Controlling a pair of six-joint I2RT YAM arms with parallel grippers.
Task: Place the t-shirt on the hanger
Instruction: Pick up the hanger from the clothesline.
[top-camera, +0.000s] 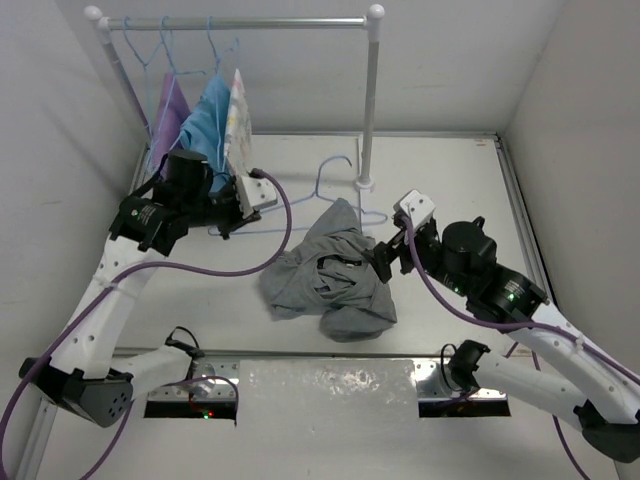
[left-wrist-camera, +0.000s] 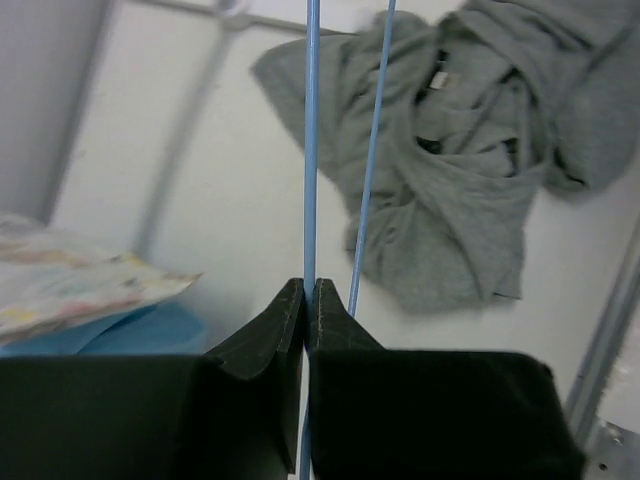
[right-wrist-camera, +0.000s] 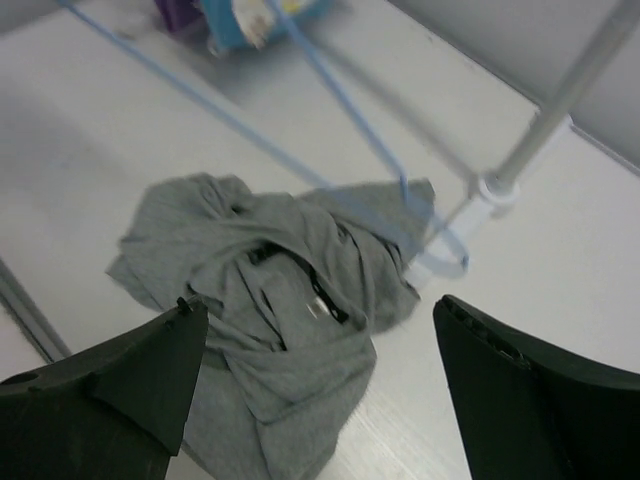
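At lower centre the left gripper (left-wrist-camera: 305, 292) is clamped on the hanger (left-wrist-camera: 311, 150), while the right gripper (right-wrist-camera: 318, 308), spread wide, hovers seemingly clear of the t-shirt (right-wrist-camera: 250, 260).

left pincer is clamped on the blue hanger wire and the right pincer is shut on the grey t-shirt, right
Not quite. The right pincer is open, its jaws wide apart above the t-shirt, as the right wrist view shows. The left pincer is indeed clamped on the hanger wire.

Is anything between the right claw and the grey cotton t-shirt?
Yes, the hanger. The open right claw is over the crumpled grey cotton t-shirt; the thin light-blue wire hanger is held in the air, crossing in front of it.
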